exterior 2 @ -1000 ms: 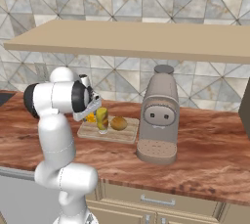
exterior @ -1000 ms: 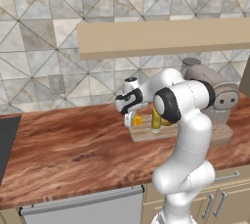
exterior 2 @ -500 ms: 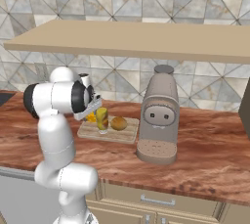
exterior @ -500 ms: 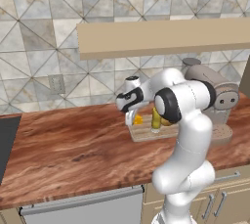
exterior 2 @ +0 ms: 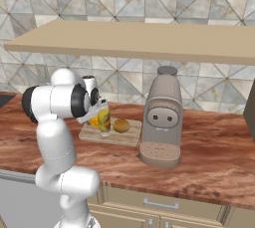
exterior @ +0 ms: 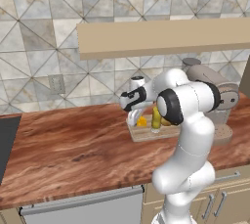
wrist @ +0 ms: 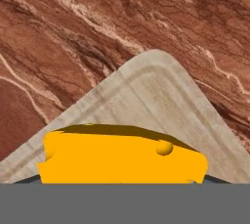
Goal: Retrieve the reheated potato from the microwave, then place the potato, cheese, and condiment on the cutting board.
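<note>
Bright yellow-orange cheese wedge (wrist: 122, 158) lying on the flat light tan wooden cutting board (wrist: 161, 100), close below the hand. Slim yellow condiment bottle (exterior 2: 104, 120) upright beside a golden-brown potato (exterior 2: 120, 125) on that board, on the reddish-brown marbled tabletop (exterior: 73, 145). Jaws' spread: cannot tell.

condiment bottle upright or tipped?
Upright: the condiment stands on the cutting board, between the cheese and the potato.
</note>
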Controlling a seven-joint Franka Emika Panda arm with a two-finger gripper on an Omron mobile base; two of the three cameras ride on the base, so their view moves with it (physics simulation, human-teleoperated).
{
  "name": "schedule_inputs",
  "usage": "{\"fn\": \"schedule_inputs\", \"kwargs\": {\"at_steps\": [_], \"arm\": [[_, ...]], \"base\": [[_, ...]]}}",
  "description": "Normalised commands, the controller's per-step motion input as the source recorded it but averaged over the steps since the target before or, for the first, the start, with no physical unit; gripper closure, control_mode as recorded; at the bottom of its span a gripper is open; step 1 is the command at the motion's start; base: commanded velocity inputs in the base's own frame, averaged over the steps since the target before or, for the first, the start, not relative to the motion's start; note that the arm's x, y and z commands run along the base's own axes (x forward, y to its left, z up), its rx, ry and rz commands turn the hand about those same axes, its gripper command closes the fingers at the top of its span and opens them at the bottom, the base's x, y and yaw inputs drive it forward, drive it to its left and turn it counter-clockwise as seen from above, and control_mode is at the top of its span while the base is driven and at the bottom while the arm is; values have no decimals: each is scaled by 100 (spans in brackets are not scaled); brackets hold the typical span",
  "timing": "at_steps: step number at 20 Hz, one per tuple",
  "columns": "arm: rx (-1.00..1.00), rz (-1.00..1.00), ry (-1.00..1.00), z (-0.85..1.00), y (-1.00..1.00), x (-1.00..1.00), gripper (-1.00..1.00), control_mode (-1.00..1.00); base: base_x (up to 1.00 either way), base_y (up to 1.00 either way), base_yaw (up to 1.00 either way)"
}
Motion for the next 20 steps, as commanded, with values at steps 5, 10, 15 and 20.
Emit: {"fn": "schedule_inputs", "kwargs": {"at_steps": [5,10,15,20], "arm": [[0,-16,8,-12,9,-1,100,-100],[0,-10,7,-11,-2,4,100,-100],[0,-1,5,-8,-18,3,100,-100],[-3,0,0,-8,-25,-13,100,-100]], "base": [[0,0,0],[0,0,0],[0,0,0],[0,0,0]]}}
